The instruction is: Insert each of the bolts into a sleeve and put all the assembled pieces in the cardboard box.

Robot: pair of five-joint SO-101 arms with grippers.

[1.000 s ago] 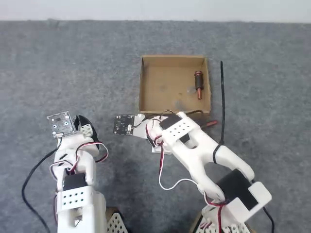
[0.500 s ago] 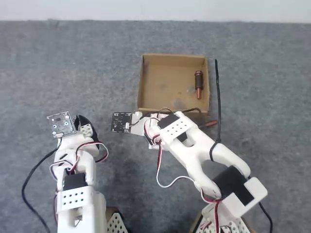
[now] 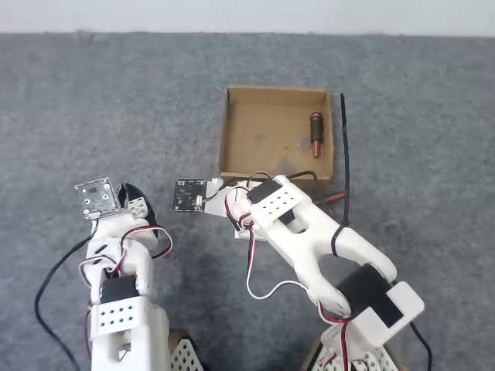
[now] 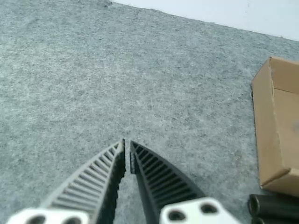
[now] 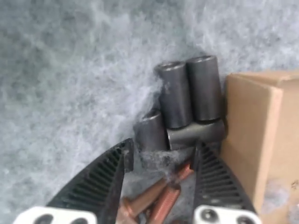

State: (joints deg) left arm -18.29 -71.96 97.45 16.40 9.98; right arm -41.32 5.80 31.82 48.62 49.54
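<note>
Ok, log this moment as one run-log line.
left gripper: shut, above grey carpet | right gripper: open over black cylindrical sleeves and copper-coloured bolts beside brown cardboard box | box: one assembled piece inside

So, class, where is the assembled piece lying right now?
In the high view, the assembled piece lies inside the cardboard box, close to its right wall.

assembled piece [image 3: 316,133] in cardboard box [image 3: 263,139], by its right wall; sleeves [image 5: 189,93] just beside box corner; bolts [image 5: 156,198] beside sleeves
</note>
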